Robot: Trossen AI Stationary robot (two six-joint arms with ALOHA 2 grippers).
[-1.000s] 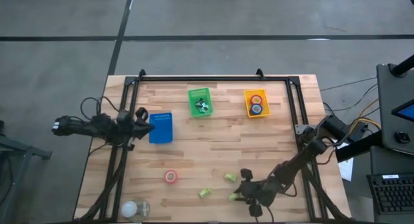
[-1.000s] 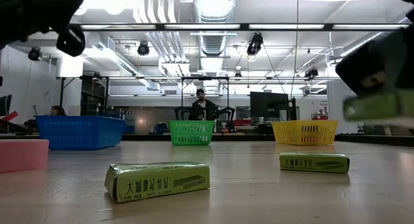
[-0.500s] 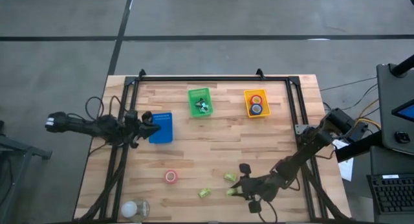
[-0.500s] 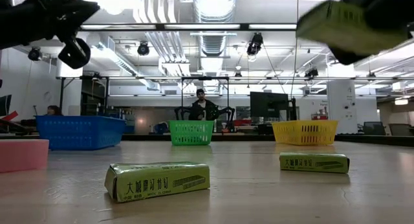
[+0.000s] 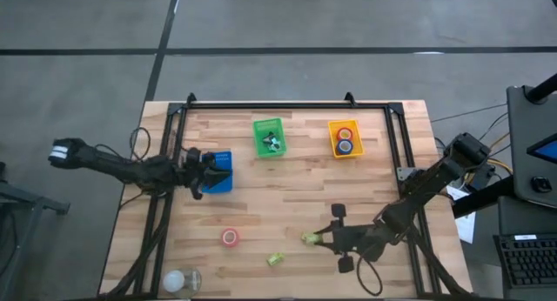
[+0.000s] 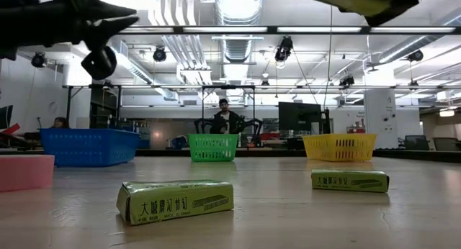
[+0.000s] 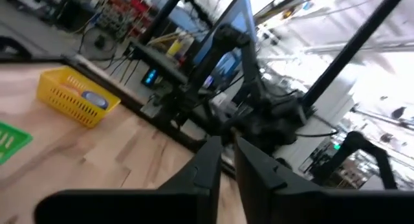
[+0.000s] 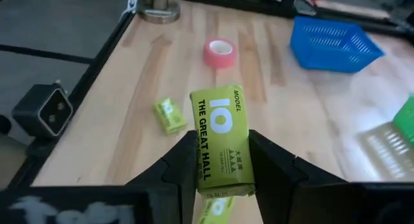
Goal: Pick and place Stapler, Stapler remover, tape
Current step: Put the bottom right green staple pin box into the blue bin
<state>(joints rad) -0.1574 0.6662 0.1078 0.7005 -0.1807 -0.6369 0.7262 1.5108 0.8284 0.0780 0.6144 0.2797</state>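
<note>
Right hand (image 8: 217, 160) is clamped on a green staple box (image 8: 220, 140) and has lifted it since a sec ago: then low near the front edge, now raised, inward over the tabletop (image 5: 287, 197). So pick looks done; carry to a basket prob next. Left hand (image 5: 202, 169), fingers (image 7: 207, 169) nearly together and holding nothing, has slid in over the blue basket (image 5: 222, 170). Right wrist view shows the box label and the red tape roll (image 8: 218, 52) on the wood beyond; high view only shows a green speck. Yellow basket (image 5: 345, 137) holds red and blue tape.
</note>
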